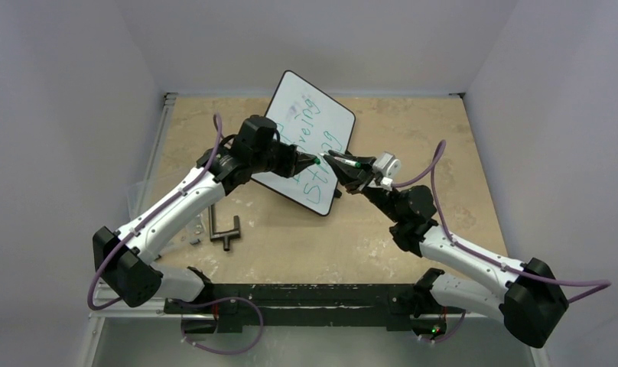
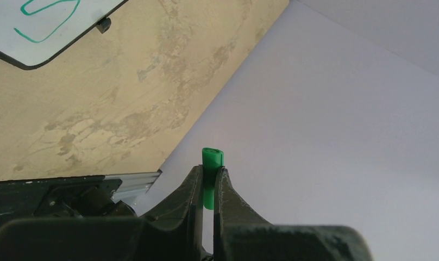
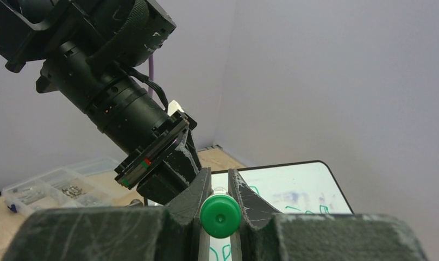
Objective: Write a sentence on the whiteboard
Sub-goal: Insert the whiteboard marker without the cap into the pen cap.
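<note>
The whiteboard (image 1: 321, 122) lies tilted at the table's far middle, with the green sentence (image 1: 310, 130) running across it in three lines. My left gripper (image 1: 310, 162) hovers over the board's middle, shut on a small green marker cap (image 2: 212, 162), whose open end faces away from the gripper with nothing in it. Facing it from the right, my right gripper (image 1: 346, 164) is shut on the marker (image 1: 350, 162). The marker's round green rear end (image 3: 220, 216) sits between the fingers, and its tip points at the cap, a small gap apart. The whiteboard (image 3: 293, 185) lies beyond.
A dark T-shaped tool (image 1: 224, 229) lies on the table left of centre. A clear plastic parts box (image 3: 54, 185) sits at the table's left edge. The left arm's wrist (image 3: 114, 92) looms close in the right wrist view. Pale walls enclose the table.
</note>
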{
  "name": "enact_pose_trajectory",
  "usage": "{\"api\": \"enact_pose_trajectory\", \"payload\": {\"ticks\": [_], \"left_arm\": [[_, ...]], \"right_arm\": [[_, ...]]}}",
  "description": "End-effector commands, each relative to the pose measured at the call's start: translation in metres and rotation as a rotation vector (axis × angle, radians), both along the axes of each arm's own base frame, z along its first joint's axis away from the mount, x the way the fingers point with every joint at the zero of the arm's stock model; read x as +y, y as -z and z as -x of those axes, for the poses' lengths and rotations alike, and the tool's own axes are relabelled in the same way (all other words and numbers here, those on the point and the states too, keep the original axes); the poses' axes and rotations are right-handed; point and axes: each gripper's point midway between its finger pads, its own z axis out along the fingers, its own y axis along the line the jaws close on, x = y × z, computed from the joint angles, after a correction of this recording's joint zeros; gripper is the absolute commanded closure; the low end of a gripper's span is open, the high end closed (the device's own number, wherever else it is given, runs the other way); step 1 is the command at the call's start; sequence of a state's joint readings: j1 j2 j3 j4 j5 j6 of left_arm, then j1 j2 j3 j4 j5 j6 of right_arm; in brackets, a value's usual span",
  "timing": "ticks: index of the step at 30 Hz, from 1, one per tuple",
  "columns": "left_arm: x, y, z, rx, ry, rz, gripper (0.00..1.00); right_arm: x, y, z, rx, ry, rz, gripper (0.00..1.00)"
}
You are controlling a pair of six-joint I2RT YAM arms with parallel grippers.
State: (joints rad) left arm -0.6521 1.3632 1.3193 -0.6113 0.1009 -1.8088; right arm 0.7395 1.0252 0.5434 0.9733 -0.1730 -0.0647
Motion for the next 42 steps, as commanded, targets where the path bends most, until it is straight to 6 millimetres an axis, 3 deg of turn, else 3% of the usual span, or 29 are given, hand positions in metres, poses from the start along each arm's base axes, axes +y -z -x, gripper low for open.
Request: {"api": "enact_pose_trajectory", "payload": {"ticks": [1,14,42], "left_arm": [[-0.001,-0.030,-0.002,-0.041,-0.027,0.121,1.00],[0.002,-0.028,-0.010,-0.036,-0.059,0.148,1.00],[0.004,-0.025,-0.010,-0.029,-0.082,0.184,1.00]], "right_arm": [[-0.006,-0.011,0.002,-0.057,0.044,-0.023,1.00],[-0.004,0.006,-0.003,-0.003,0.056,0.007,1.00],[0.006,0.023,-0.014,0.039,0.071,0.047,1.00]]}}
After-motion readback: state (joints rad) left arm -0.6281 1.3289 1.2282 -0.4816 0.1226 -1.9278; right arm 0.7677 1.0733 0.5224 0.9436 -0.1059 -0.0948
